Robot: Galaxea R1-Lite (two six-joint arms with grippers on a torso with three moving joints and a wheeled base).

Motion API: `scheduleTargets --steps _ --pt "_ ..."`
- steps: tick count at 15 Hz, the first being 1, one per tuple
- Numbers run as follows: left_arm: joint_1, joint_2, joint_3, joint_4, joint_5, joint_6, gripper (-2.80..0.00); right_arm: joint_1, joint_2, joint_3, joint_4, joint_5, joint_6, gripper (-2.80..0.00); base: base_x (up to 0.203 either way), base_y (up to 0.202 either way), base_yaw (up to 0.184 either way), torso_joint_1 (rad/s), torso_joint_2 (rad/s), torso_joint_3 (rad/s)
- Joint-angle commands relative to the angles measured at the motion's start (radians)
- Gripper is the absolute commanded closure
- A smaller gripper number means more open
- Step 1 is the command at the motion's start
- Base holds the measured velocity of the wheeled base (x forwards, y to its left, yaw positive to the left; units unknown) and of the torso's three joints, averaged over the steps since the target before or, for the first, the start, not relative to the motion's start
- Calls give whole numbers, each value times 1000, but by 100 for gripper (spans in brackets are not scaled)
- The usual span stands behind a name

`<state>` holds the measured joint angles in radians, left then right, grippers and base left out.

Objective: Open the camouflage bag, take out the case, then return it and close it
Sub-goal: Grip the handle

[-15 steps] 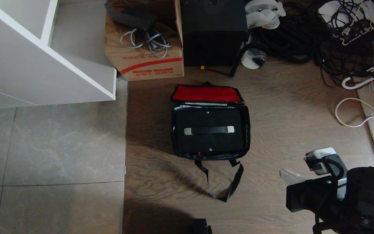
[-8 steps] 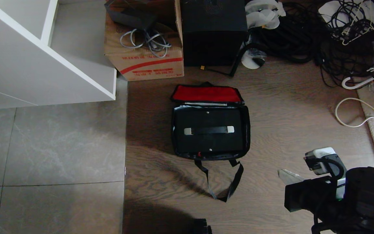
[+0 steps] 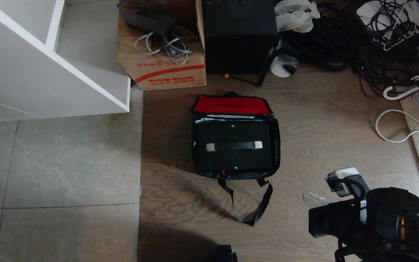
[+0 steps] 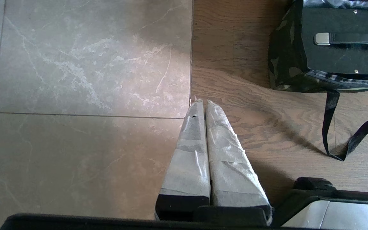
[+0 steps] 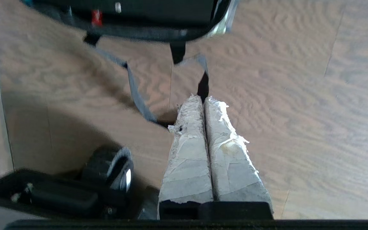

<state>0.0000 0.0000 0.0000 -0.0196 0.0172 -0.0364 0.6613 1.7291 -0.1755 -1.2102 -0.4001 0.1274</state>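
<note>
Since a second ago the right gripper [image 5: 203, 102] has slid closer to the camouflage bag [image 3: 275, 145], fingers pressed together, holding nothing. Ahead of it the bag lies open on the wood floor [image 3: 322, 120], the case [image 3: 233, 160] inside; the strap loop [image 5: 133, 89] trails just before the fingertips. Left gripper [image 4: 202, 107] is likewise closed and empty, the bag cut off in its view.

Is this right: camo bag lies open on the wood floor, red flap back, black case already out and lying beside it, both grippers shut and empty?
One error: the case is not out. The head view shows it lying inside the open camouflage bag, red flap folded back. The left wrist view agrees. The rest holds: left gripper and right gripper are shut and empty.
</note>
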Motion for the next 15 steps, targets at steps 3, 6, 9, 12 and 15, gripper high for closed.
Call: scheduleTargets --steps 3,6,9,12,15 --pt "0 0 9 0 0 0 0 16 45 16 -29 14 45 0 0 0 0 0 0 0" --pt "0 0 9 0 1 0 0 17 68 0 -78 17 54 0 0 0 0 0 0 0" --pt "0 0 9 0 1 0 0 17 53 12 -121 14 22 0 0 0 0 0 0 0" --pt "0 0 9 0 0 0 0 15 65 13 -127 8 18 0 0 0 0 0 0 0" --pt "0 0 9 0 1 0 0 7 73 9 -135 29 24 0 0 0 0 0 0 0"
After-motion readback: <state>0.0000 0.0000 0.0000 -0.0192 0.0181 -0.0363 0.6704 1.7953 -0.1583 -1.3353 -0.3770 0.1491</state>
